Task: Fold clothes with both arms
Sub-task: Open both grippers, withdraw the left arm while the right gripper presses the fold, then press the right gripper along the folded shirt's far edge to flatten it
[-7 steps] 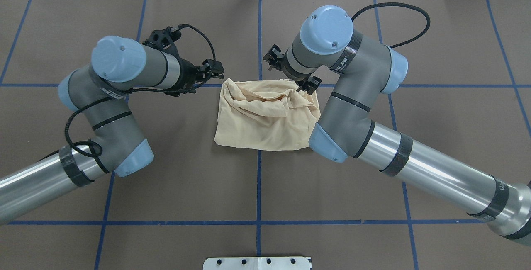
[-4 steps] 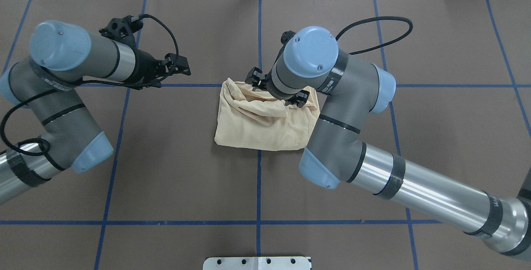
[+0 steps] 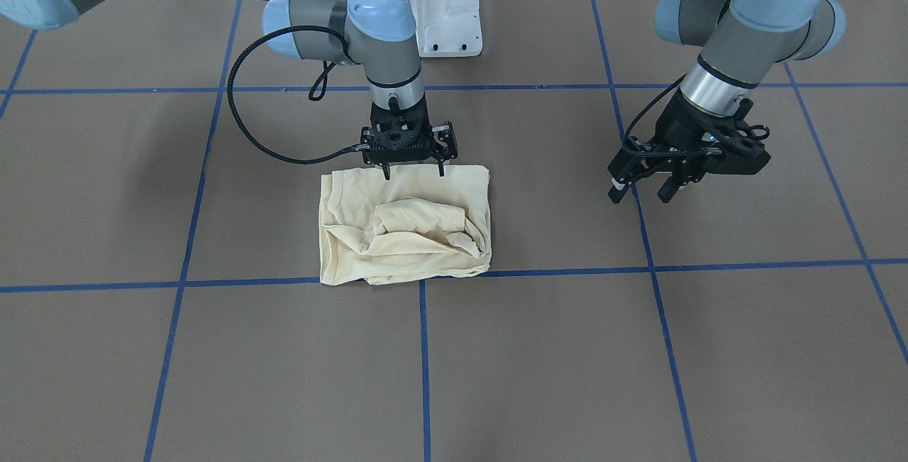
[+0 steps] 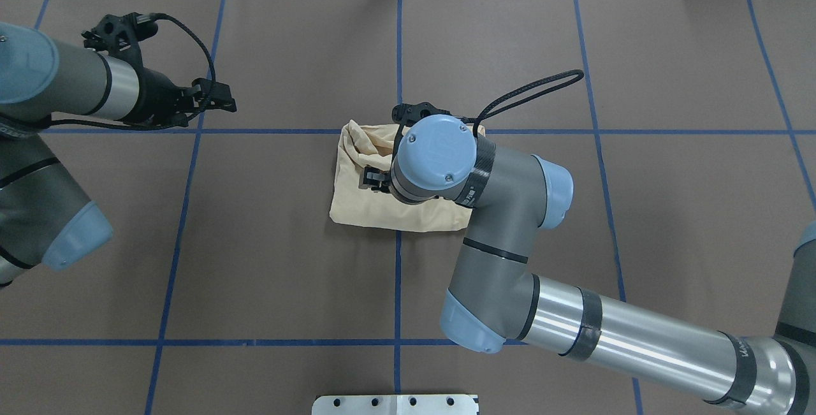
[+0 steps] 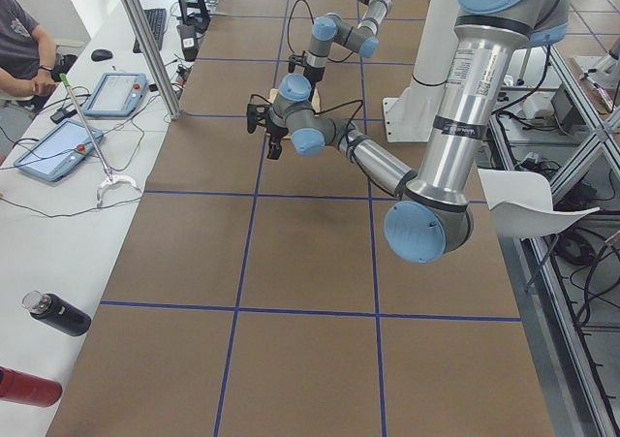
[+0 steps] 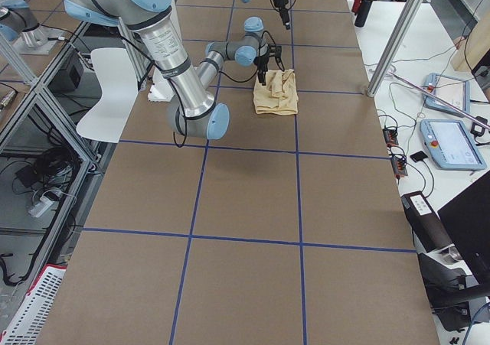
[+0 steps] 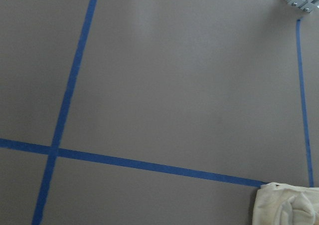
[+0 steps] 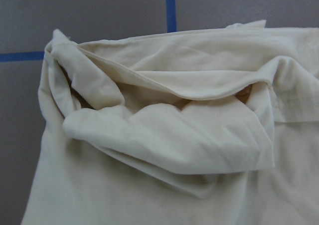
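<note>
T-shirt (image 3: 404,228) thin, limp, bunched: take your pinch at a hem corner. Right gripper (image 3: 413,172) spread wide above it; left gripper (image 3: 640,192) parted, empty.

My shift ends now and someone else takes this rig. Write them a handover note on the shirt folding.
Right gripper: open, empty, hanging over the shirt.
Left gripper: open, empty, off to the side over bare table.
The shirt: a rough rectangle at the table's middle, top layers bunched and wrinkled.
Done: coarse folds.
To do, probably: flatten or refold the bunched top, then square the edges.
</note>
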{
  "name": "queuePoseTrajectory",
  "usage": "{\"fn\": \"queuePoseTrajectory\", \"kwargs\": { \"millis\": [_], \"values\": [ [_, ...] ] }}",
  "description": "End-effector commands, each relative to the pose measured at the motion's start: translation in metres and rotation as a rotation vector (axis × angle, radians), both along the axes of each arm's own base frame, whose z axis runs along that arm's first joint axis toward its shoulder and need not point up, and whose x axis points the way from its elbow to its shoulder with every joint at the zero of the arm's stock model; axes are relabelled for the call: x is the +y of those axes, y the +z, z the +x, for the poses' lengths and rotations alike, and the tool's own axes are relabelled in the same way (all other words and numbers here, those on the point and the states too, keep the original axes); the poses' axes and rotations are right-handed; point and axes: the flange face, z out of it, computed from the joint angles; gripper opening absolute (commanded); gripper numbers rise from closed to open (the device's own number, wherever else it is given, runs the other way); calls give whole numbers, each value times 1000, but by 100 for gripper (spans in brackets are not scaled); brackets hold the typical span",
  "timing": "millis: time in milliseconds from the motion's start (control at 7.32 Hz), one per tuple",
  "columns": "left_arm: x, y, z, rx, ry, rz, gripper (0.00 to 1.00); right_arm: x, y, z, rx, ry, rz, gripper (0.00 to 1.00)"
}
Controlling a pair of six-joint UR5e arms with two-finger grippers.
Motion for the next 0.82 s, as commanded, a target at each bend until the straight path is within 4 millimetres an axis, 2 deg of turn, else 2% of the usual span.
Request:
{"fn": "queuePoseTrajectory", "kwargs": {
  "millis": [0, 273, 410, 683],
  "values": [
    [1, 3, -4, -7, 1, 4, 100, -16, 9, -30, 77, -36, 42, 99],
    [1, 4, -5, -8, 1, 3, 100, -27, 1, -31, 76, -23, 43, 99],
    [1, 4, -5, -8, 1, 3, 100, -47, 2, -22, 74, 6, 44, 98],
    [2, 5, -5, -8, -3, -2, 100, -109, -11, -35, 74, 61, 36, 98]
  ]
}}
